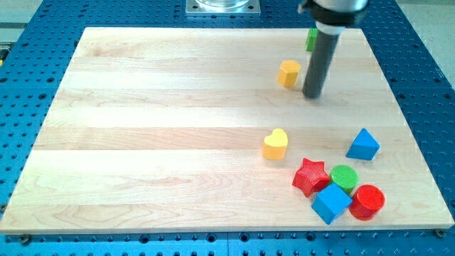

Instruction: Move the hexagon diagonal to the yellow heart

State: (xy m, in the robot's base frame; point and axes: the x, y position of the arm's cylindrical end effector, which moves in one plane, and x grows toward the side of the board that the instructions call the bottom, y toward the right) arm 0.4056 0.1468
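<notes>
The yellow hexagon [288, 73] sits near the board's top, just left of my tip [311, 94], close but apart. The tip is a bare rod holding nothing. The yellow heart [275, 144] lies well below the hexagon.

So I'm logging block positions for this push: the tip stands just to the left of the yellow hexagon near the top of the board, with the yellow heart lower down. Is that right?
Not quite. In the camera view, my tip stands just to the view's right of the yellow hexagon, not its left. The rest holds: the hexagon is near the top of the board, and the yellow heart lies lower down.
</notes>
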